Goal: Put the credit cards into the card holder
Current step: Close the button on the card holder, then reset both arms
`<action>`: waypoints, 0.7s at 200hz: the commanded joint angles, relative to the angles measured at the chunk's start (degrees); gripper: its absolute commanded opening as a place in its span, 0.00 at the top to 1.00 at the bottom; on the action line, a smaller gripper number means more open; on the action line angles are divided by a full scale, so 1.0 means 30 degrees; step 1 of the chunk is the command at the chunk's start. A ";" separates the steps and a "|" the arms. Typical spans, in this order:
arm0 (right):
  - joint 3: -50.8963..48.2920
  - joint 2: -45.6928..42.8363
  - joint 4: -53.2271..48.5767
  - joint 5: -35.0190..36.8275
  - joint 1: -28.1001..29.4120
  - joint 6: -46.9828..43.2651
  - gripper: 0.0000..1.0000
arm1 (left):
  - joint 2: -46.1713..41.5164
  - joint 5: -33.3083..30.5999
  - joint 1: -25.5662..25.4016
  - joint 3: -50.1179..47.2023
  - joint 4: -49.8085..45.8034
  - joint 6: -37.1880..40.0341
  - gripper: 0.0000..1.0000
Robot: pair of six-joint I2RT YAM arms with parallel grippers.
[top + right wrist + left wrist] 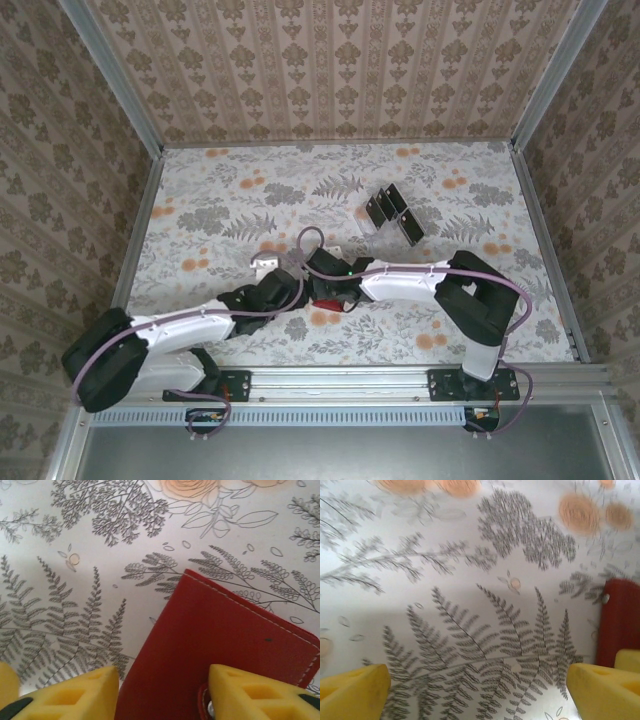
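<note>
**Both grippers open at mid-table**

Patterned walls [340, 70] are enclosing the floral table [200, 200]. The left gripper [480, 685] is gaping wide, holding nothing. The right gripper [162, 680] is hovering, jaws parted, over the closed red wallet [220, 635] without gripping it. Black cards [390, 212] are standing at the wallet's 1 o'clock.

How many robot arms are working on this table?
2. The left arm reaches in from the near left, the right arm from the near right, both meeting at the red wallet.
</note>
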 commanded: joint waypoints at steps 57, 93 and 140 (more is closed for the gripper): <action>0.4359 -0.4252 -0.4676 -0.1011 -0.3265 -0.3220 0.17 | -0.4253 0.0482 0.5954 0.3778 -0.3760 0.4856 0.00; 0.4140 -0.7282 -0.5819 0.0648 -0.6666 -0.4454 0.04 | -0.4507 0.0335 0.9654 0.5331 -0.2726 0.8619 0.00; 0.0131 -1.0737 -0.2389 0.1869 -1.2555 -0.5206 0.00 | -0.3791 -0.0101 1.3303 0.3410 0.4852 1.2332 0.00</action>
